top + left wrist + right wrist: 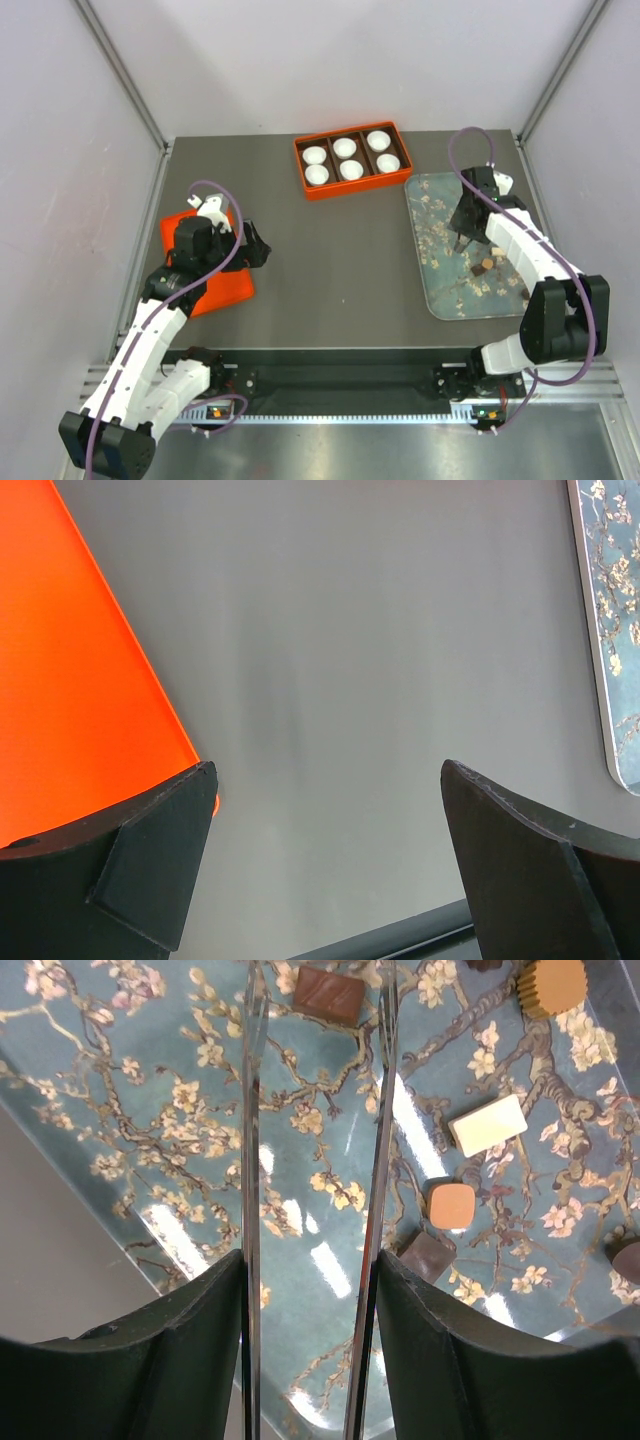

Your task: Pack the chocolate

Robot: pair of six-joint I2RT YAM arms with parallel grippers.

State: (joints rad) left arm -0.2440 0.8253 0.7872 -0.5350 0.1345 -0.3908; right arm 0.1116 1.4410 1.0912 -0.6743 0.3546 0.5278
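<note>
Several small chocolates lie on the grey-blue blossom tray (150, 1090): a brown bar (328, 993), a tan round one (552, 984), a white bar (487, 1125), a tan square (451, 1205) and a dark lump (428, 1256). In the top view some chocolates (486, 266) show below my right gripper (465, 240). My right gripper (310, 1260) hovers over the tray (440, 285), its fingers pressed on two long metal tweezer blades (250, 1110) that stand apart with nothing between them. My left gripper (258, 248) is open and empty over bare table (330, 780).
An orange box (300, 165) with six white paper cups (350, 160) stands at the back centre. A flat orange lid (225, 290) lies under my left arm, also in the left wrist view (70, 680). The tray edge (620, 630) shows far right there.
</note>
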